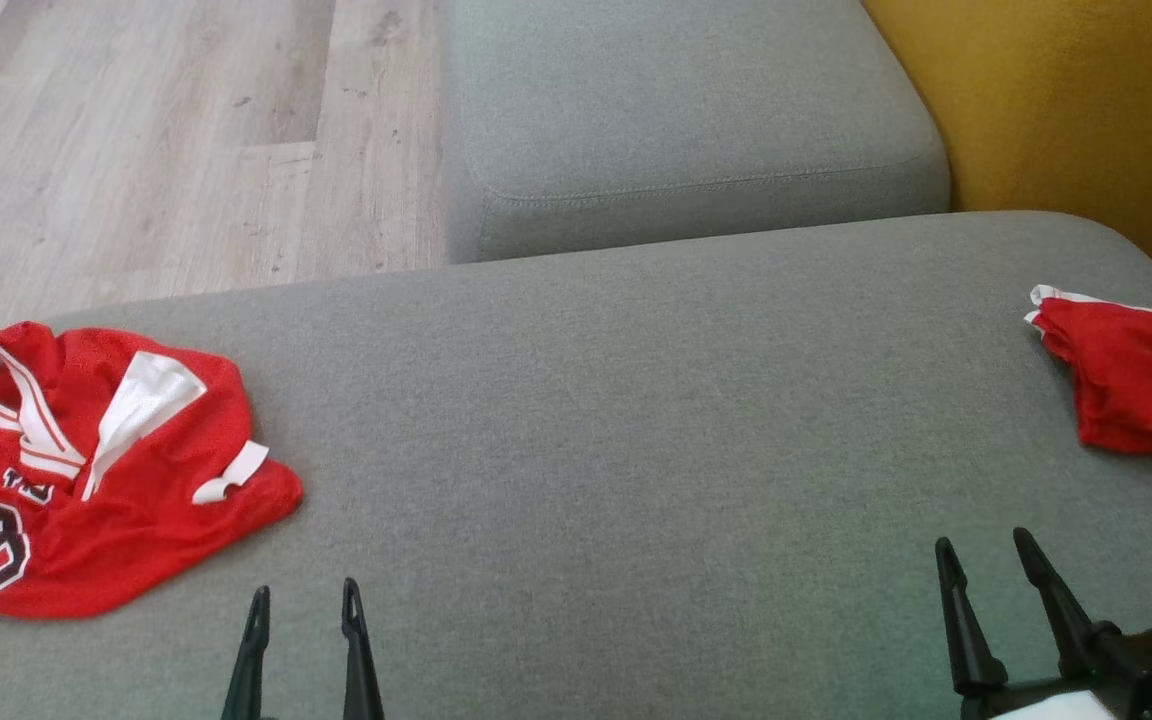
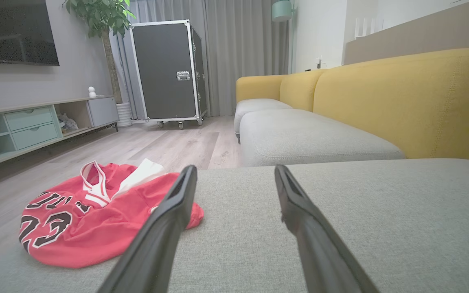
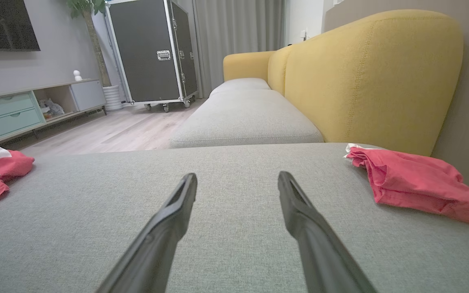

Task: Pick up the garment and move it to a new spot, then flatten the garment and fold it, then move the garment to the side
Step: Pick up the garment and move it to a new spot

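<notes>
Head view: a crumpled red jersey (image 1: 106, 470) lies at the lower left of the frame on a grey sofa cushion (image 1: 636, 400), its white-banded neck opening on top and black-and-white numerals showing. I take this to be the garment to move. A second red garment (image 1: 1136, 385), bunched and edged in white, sits at the right edge of the frame, well apart from it. Both claws hang low over bare cushion and hold nothing: the left gripper (image 1: 304, 592) at the bottom left, near the jersey's nearest fold, and the right gripper (image 1: 984, 542) at the lower right, each with its dark fingers spread apart. The jersey looks like thin sports fabric: light, limp and probably a little slick, so I expect it to sag and trail from a single pinch. I judge the banded collar or an armhole trim the firmest hold, since that edging looks thicker than the body. The cushion is coarse woven cloth with rounded edges. Pale wood-grain floor (image 1: 136, 150) shows at the upper left, a mustard backrest (image 1: 1086, 100) at the upper right.
</notes>
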`<state>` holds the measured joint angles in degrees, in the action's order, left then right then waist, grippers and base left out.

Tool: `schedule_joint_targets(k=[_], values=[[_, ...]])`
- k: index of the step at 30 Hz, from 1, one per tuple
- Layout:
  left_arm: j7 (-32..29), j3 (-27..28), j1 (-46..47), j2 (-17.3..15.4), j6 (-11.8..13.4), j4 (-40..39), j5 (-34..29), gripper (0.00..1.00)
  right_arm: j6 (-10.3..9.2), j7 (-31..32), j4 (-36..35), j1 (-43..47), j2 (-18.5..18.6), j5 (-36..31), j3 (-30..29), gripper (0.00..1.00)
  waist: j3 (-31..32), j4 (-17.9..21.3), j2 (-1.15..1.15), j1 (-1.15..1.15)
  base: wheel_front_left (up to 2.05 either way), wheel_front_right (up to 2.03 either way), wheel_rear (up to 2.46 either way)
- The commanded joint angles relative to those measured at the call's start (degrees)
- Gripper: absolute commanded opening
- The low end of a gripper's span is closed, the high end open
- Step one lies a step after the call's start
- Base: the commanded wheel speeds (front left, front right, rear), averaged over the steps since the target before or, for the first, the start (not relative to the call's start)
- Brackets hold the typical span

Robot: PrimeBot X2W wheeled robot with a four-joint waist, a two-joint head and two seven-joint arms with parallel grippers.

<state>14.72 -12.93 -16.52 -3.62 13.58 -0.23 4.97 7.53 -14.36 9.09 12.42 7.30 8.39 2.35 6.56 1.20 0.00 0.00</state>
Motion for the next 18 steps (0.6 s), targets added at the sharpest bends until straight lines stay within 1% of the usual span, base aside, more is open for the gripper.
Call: schedule_joint_targets(k=[1,14,18], values=[[0.3,2.0,2.3,0.5,-0.1,-1.6,-0.5,1.00,-0.04,-0.6,-1.7,-2.5,0.9,-0.3,1.3,1.00,-0.1,0.0,0.00,0.00,0.00,0.00,0.00],[0.3,2.8,2.6,0.7,-0.5,-0.7,-0.9,1.00,-0.04,-0.6,-1.4,-2.2,0.9,0.3,1.8,1.00,-0.5,-1.1,0.00,0.00,0.00,0.00,0.00],[0.3,2.9,2.7,0.7,-0.4,-0.8,-1.2,1.00,-0.04,-0.6,-1.3,-1.9,0.7,0.4,1.8,1.00,-0.5,-2.3,0.00,0.00,0.00,0.00,0.00]])
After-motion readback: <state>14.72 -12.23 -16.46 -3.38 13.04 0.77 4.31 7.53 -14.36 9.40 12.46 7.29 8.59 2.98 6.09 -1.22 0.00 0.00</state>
